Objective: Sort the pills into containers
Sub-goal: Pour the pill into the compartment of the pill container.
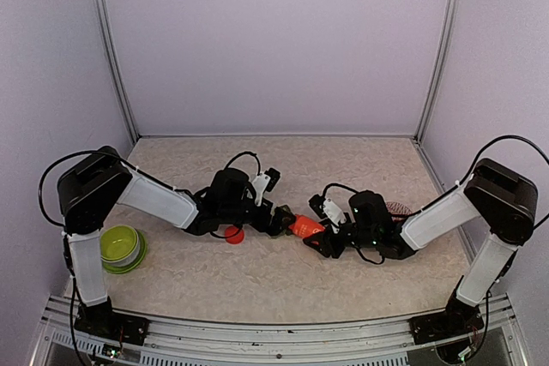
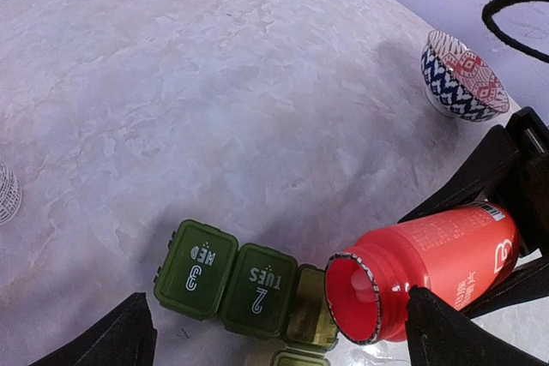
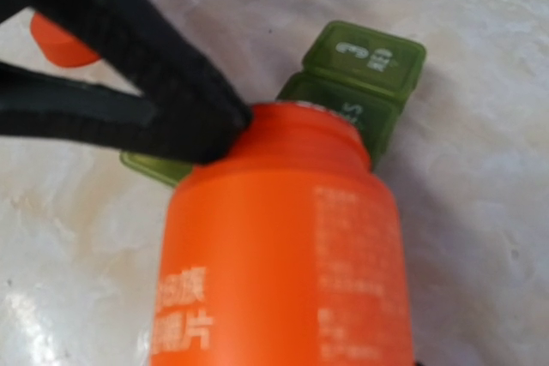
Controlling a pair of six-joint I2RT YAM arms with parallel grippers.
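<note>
The containers [image 2: 230, 277] are a dark green strip on the table. Lids "3 WED" and "2 TUES" are closed, and the third compartment [image 2: 310, 308] stands open. My right gripper [image 1: 314, 234] is shut on a red bottle [image 2: 437, 259], which it holds tilted with the uncapped mouth right at the open compartment. A pale pill [image 2: 364, 285] shows inside the mouth. In the right wrist view the bottle [image 3: 283, 246] fills the frame above the containers [image 3: 369, 70]. My left gripper [image 2: 274, 351] is open, and its fingers straddle the strip and the bottle's neck.
The bottle's red cap [image 1: 233, 235] lies beside the left arm. A lime-green bowl [image 1: 122, 246] sits at the front left. A patterned bowl [image 2: 463, 75] stands behind the right gripper. A white object [image 2: 7, 193] shows at the left edge.
</note>
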